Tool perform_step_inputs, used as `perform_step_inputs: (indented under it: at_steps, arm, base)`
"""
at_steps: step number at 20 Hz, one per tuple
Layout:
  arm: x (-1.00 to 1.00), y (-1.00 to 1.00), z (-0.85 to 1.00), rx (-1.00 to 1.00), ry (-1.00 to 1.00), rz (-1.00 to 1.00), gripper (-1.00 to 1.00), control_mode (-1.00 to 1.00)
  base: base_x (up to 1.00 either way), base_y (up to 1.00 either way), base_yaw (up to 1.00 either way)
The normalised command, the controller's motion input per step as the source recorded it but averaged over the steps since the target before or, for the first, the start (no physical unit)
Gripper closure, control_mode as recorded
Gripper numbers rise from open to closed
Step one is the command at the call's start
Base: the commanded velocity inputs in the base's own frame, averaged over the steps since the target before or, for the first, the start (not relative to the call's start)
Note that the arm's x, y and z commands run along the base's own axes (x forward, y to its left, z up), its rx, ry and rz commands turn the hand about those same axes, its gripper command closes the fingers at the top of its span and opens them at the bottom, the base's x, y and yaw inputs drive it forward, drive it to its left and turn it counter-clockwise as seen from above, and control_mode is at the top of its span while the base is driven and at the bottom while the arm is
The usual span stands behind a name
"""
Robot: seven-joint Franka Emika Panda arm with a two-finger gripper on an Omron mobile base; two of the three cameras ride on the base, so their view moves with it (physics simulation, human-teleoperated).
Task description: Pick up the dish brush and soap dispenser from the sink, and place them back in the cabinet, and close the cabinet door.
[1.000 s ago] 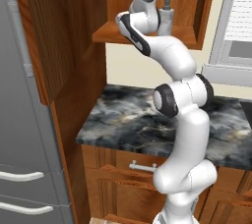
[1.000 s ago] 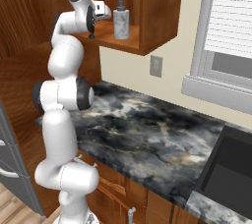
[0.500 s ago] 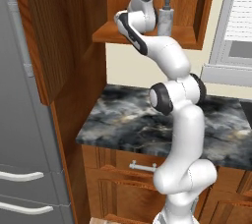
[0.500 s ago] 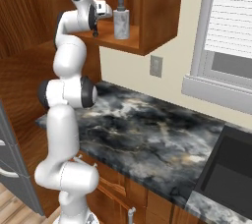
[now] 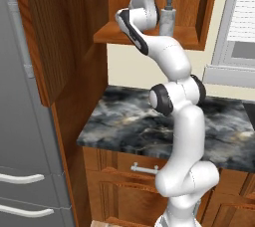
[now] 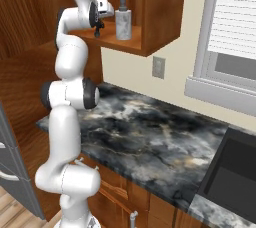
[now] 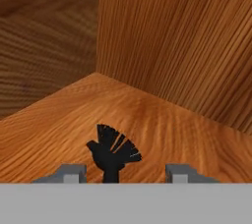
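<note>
The hand (image 7: 122, 175) is seen up inside the cabinet (image 6: 165, 12), just over its shelf floor (image 7: 162, 120); the two finger tips (image 7: 71, 173) are seen apart, w/ nothing clamped between them. Between the tips, on the shelf, a small dark fan-shaped item is seen from the hand view, judged to be the brush (image 7: 113, 152); its colour reads black here, so that is prob. but not certain; it is judged to be resting on the wood, not held, since the tips stand clear on either side of it. The dispenser (image 6: 123, 19) is set upright on the same shelf, just beside the hand, toward the window side; it is apart from the fingers. Both items are thus judged to be already in the cabinet, placed toward the front of the shelf where the arm can reach; the corner of the cabinet's back and side walls is seen beyond the brush. The sink (image 6: 235, 172) is seen at the far right of the worktop (image 6: 150, 137); only a part of the basin is in view and nothing is seen in that part. The door (image 5: 47, 37) is seen swung open at the left, its bar handle (image 5: 20, 34) facing the fridge (image 5: 25, 136); closing it is judged to be what is left, after the hand is drawn out of the cabinet.
</note>
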Motion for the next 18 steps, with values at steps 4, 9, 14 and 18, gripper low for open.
perform_step_inputs:
  at_steps: [4, 9, 14, 18]
  arm:
    - [0.00, 0.00, 0.00, 0.00, 0.00, 0.00, -1.00, -1.00]
    - [0.00, 0.00, 0.00, 0.00, -0.03, 0.00, -1.00, -1.00]
    - [-0.09, 0.00, -0.07, 0.00, -0.05, 0.00, -1.00, -1.00]
    - [-0.22, 0.00, -0.09, 0.00, -0.05, 0.00, -1.00, -1.00]
  base:
    - [0.00, 0.00, 0.00]
    - [0.00, 0.00, 0.00]
    - [0.00, 0.00, 0.00]
    - [0.00, 0.00, 0.00]
